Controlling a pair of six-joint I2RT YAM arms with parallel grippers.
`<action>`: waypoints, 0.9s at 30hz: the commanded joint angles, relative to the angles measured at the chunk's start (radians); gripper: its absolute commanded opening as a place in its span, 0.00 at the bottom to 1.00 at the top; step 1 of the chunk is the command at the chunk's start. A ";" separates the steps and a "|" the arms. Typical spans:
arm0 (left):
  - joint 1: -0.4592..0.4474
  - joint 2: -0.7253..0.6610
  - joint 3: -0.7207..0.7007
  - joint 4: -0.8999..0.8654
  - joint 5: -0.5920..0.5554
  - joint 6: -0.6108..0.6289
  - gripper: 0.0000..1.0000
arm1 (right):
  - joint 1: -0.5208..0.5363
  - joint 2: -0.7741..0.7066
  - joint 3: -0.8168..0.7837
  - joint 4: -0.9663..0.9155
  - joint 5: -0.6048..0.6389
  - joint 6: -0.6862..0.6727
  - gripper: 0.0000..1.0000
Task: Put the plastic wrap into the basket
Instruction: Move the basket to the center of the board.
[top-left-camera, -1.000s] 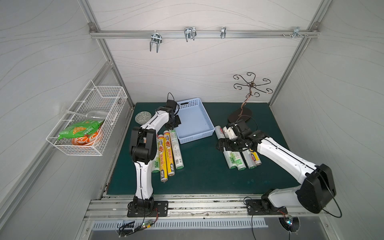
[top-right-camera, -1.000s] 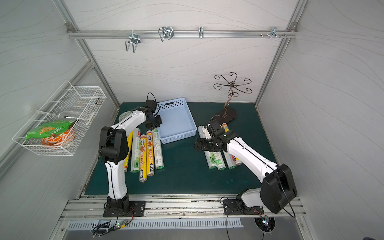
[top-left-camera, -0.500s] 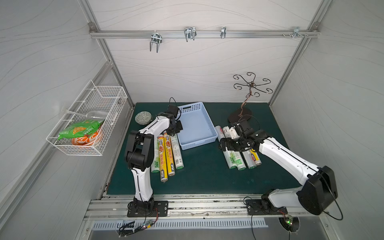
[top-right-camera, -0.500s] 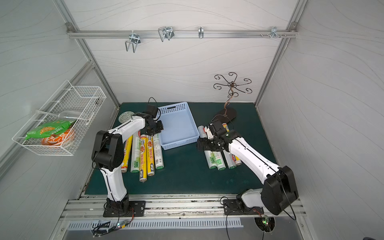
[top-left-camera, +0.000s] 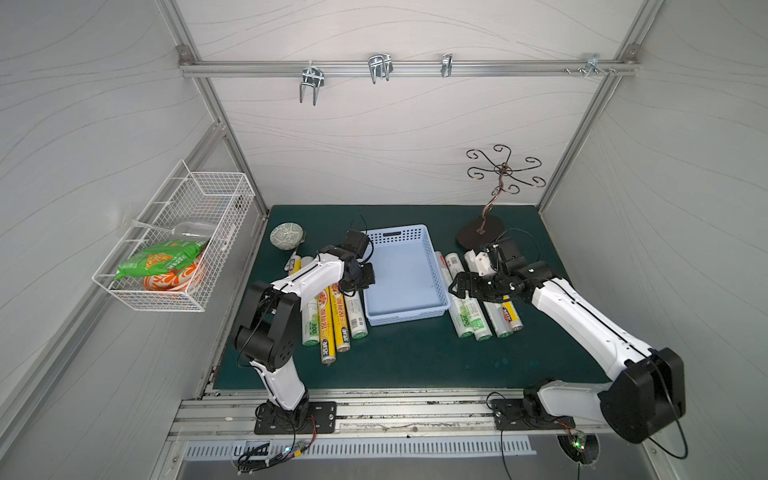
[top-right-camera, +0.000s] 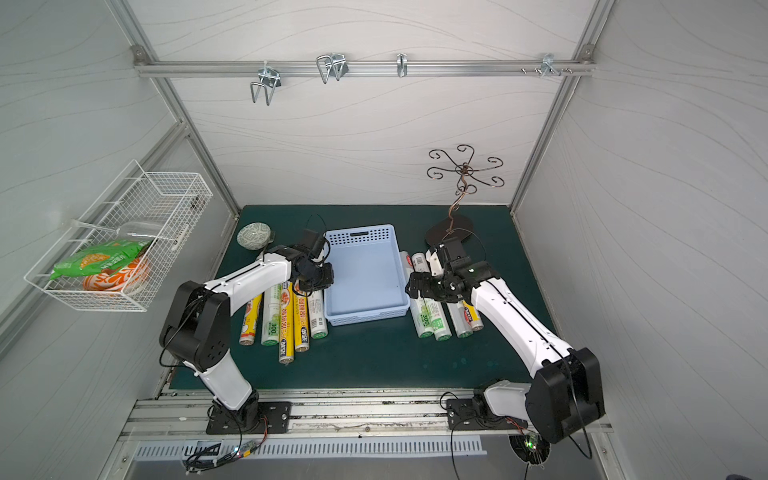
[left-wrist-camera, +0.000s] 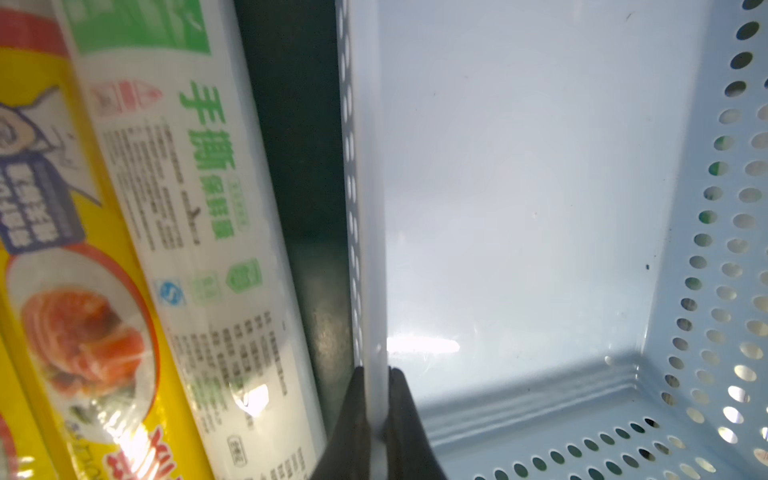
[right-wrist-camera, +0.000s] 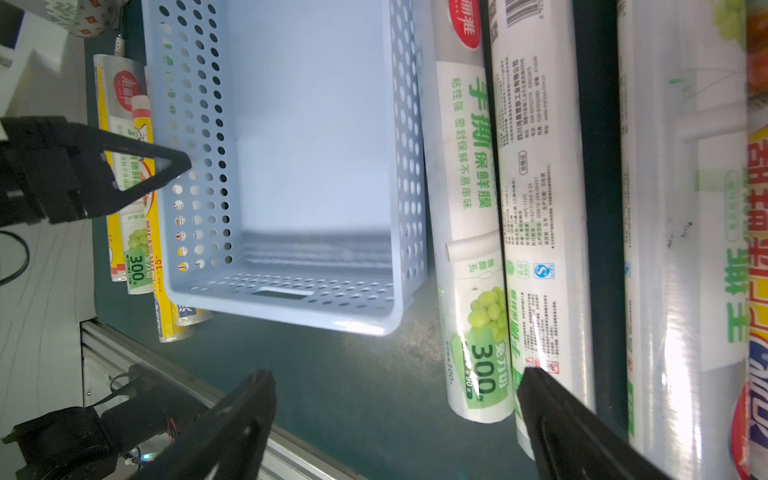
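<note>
Left wrist view: my left tool (left-wrist-camera: 376, 374) is clenched on the side wall of the basket (left-wrist-camera: 519, 187), and its floor is bare, so no roll is in yet! Right wrist: my right tool (right-wrist-camera: 395, 374) hangs spread wide over a grape-printed roll (right-wrist-camera: 478, 257) just beside the basket. In both top views all the plastic wrap (top-left-camera: 334, 316) lies on the table (top-left-camera: 415, 361) in rows flanking the basket, so every roll is left to load. Since a second ago, I've dragged the basket nearer and squared it between the rows.
</note>
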 joint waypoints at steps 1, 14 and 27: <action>-0.034 -0.048 -0.036 -0.024 0.032 0.022 0.00 | -0.014 -0.022 -0.019 -0.029 -0.024 -0.015 0.93; -0.062 -0.116 -0.117 -0.023 0.075 0.077 0.00 | -0.039 0.030 -0.028 -0.029 -0.004 -0.046 0.82; -0.084 -0.139 -0.183 0.038 0.101 0.037 0.00 | -0.039 0.175 0.032 -0.003 0.065 -0.069 0.69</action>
